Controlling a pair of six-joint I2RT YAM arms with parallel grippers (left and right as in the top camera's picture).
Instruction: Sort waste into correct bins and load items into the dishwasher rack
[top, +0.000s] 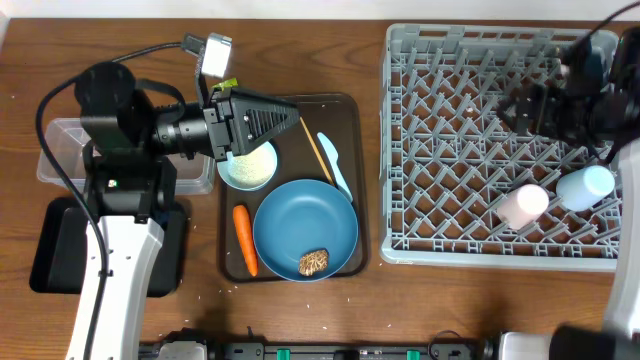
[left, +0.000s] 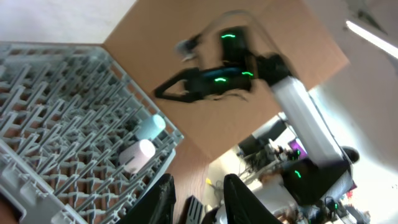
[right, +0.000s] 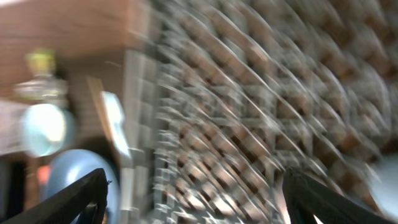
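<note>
overhead: a large square grey plastic rack with upright pegs (top: 450, 245) fills the right of the wooden counter (top: 340, 50). a small pink cup (top: 525, 203) and a small light-blue cup (top: 585, 186) lie on their sides in its near right corner, just beside each other. the right claw (top: 518, 110) hovers over the rack's far side, apart from both cups. a dark brown serving tray (top: 350, 115) carries a large round blue plate (top: 300, 220) with a brown lumpy food piece (top: 314, 262) on it. the tray also carries an orange carrot (top: 245, 240), a white bowl (top: 250, 168) and a pale-blue knife (top: 335, 160). the left claw (top: 290, 118) hangs above the bowl's far edge. a crumpled silver wrapper (top: 215, 55) shows beyond the tray. a clear plastic tub (top: 60, 150) and a shallow black tray (top: 50, 260) sit far left.

left wrist: the claw's fingers stand slightly parted, nothing between them, facing the rack.

right wrist: blurred. the claw is released, spread wide and empty above the pegs.

the right arm looks to be clearing the rack. it would do best to rise straight above the pegs before crossing, so neither cup is nudged.
</note>
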